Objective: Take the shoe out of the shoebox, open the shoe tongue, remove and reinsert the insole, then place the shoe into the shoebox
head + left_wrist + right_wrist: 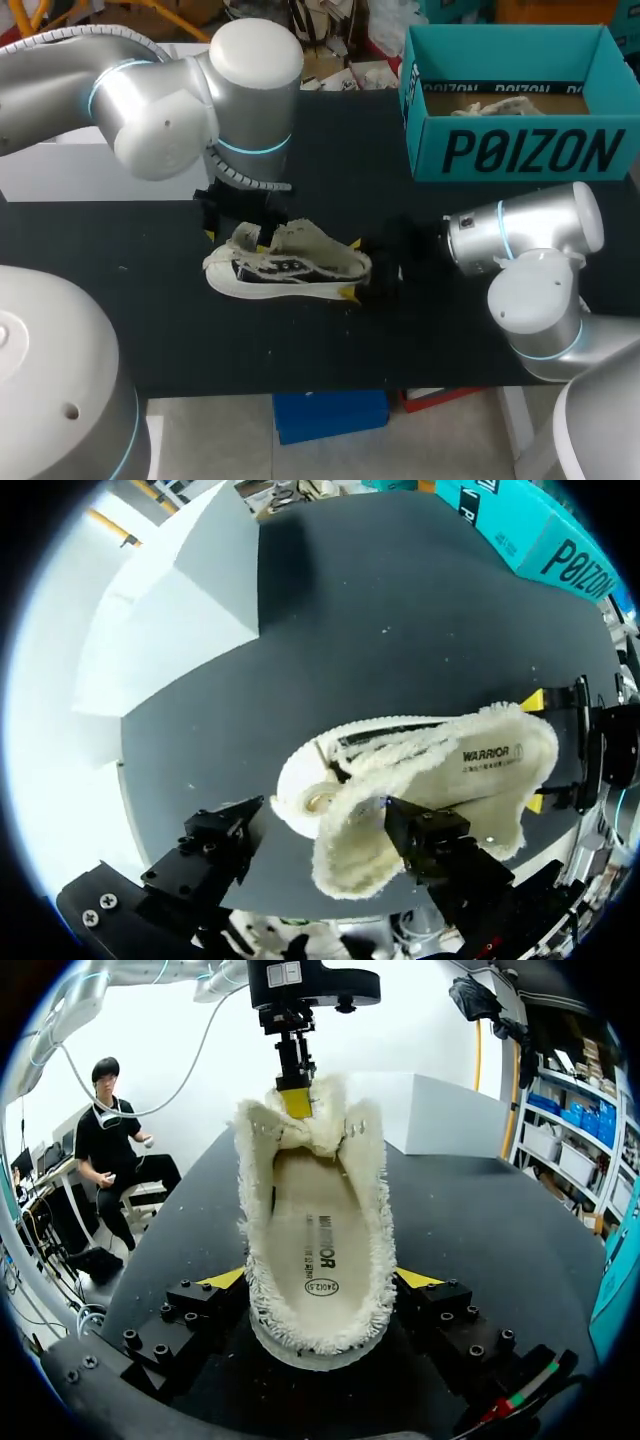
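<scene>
Snugly between right fingers (pixel 224 1279): shoe (pixel 315 1250)

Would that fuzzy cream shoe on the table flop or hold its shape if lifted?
The cream, frayed-edged fabric shoe probably flops up top: its upper lies splayed and wavy. The sole likely stays firm: its white edge looks even. It seems light and not slippery; the right end effector clasps its heel from both sides.
</scene>
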